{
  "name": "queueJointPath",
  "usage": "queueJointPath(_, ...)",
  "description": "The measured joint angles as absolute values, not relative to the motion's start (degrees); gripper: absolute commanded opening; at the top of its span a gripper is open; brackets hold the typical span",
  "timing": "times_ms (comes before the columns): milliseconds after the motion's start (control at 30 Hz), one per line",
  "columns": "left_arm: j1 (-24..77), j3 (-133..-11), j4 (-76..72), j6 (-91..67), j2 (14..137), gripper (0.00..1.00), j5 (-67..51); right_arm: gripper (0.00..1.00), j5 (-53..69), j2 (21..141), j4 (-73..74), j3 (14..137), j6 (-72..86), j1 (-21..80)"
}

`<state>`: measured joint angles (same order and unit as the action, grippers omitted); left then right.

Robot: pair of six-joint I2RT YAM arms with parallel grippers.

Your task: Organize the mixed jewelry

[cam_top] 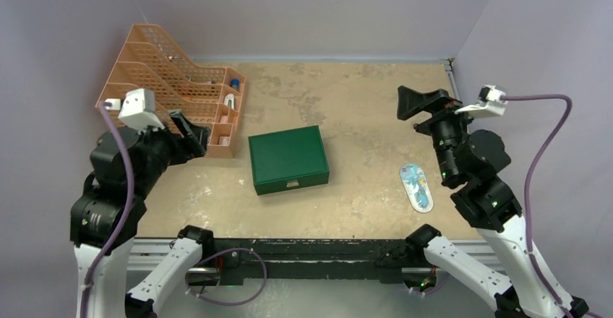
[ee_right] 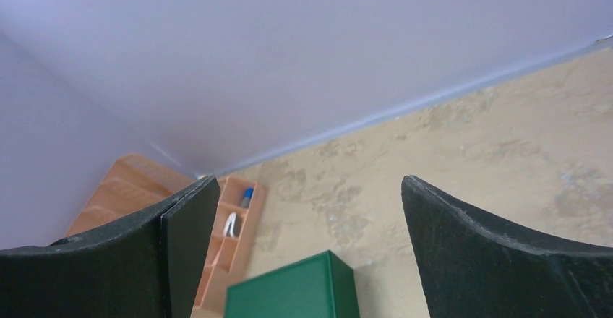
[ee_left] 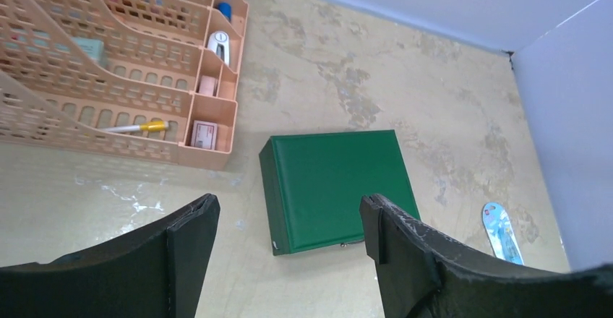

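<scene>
Gaping empty, L hand point(ee_left: 289, 201) and R hand point(ee_right: 309, 182) flank shut dark-green box point(cam_top: 288, 157) w/ front clasp point(cam_top: 293, 183).

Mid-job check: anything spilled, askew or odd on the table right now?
Nothing is spilled or damaged. The closed dark-green rectangular box sits slightly skewed on the tan table, and the light-blue oval packet lies alone at the right side. No loose jewelry shows.

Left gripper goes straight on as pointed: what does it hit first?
Probably the wall beyond the table, passing above the closed green box, though it sits centred between the open jaws of the left gripper in its wrist view. Depth is unclear.
</scene>
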<state>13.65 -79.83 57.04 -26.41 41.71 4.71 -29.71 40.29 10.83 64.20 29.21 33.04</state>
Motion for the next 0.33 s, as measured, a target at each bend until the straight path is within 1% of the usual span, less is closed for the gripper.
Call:
queueJointPath(100, 13.65, -83.33, 59.53, -25.87, 40.16, 0.83, 5.87, 0.99, -32.18, 39.92, 11.57, 65.45, 28.75, 32.99)
queueJointPath(333, 13.65, -88.97, 62.35, -23.81, 38.61, 0.87, 6.02, 0.99, -35.24, 38.06, 13.87, 66.76, 28.21, 32.99)
